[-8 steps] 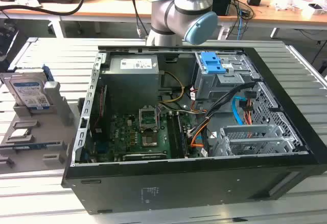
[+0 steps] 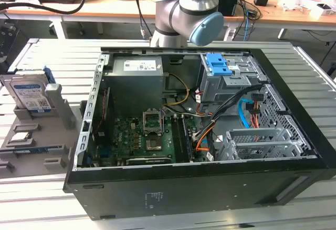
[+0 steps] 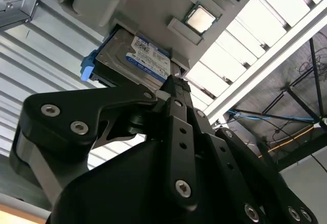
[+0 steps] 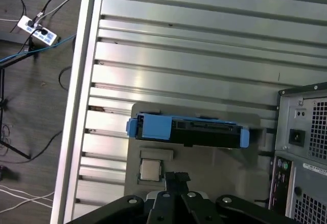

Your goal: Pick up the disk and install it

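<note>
The disk (image 2: 30,95) stands on edge in a grey holder (image 2: 31,135) on the exterior view's left, silver with a blue-and-white label and a blue bracket. In the second wrist view the disk (image 3: 134,59) lies just past my black gripper (image 3: 175,84), whose fingers meet with nothing between them. In the first wrist view the disk (image 4: 189,131) shows edge-on, with the gripper (image 4: 177,177) a short way off it and not touching. The arm's grey and blue joint (image 2: 202,25) rises behind the case.
An open black computer case (image 2: 210,188) fills the middle of the slatted metal table (image 2: 47,198); its rear panel (image 4: 301,132) stands beside the holder. Inside are a blue latch (image 2: 218,64) and a metal drive cage (image 2: 257,140). A silver chip (image 4: 149,170) sits in the holder.
</note>
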Controlling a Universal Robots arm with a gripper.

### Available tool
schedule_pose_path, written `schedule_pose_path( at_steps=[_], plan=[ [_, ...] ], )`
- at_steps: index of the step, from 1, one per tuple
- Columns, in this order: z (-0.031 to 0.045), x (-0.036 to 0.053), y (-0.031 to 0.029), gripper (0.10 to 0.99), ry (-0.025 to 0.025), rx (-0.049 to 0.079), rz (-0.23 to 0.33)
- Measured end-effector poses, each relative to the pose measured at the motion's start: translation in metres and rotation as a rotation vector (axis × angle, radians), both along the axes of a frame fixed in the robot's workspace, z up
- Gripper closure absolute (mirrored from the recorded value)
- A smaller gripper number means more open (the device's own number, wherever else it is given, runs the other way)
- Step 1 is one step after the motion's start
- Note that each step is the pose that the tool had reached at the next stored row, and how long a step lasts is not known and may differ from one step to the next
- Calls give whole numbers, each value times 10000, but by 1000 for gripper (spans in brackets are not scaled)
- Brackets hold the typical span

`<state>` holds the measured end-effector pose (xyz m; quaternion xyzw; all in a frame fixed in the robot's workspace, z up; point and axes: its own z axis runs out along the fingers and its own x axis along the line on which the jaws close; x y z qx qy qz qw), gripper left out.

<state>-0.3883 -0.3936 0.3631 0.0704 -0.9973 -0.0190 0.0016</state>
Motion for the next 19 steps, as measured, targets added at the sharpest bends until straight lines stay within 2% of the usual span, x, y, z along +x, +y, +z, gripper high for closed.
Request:
schedule_pose_path(
  at_steps=[5, 7, 19],
  plan=[
    [0, 0, 0, 980, 0, 0, 506],
    [0, 0, 0, 980, 0, 0, 1065],
    [0, 0, 0, 980, 0, 0, 1935]
  ],
)
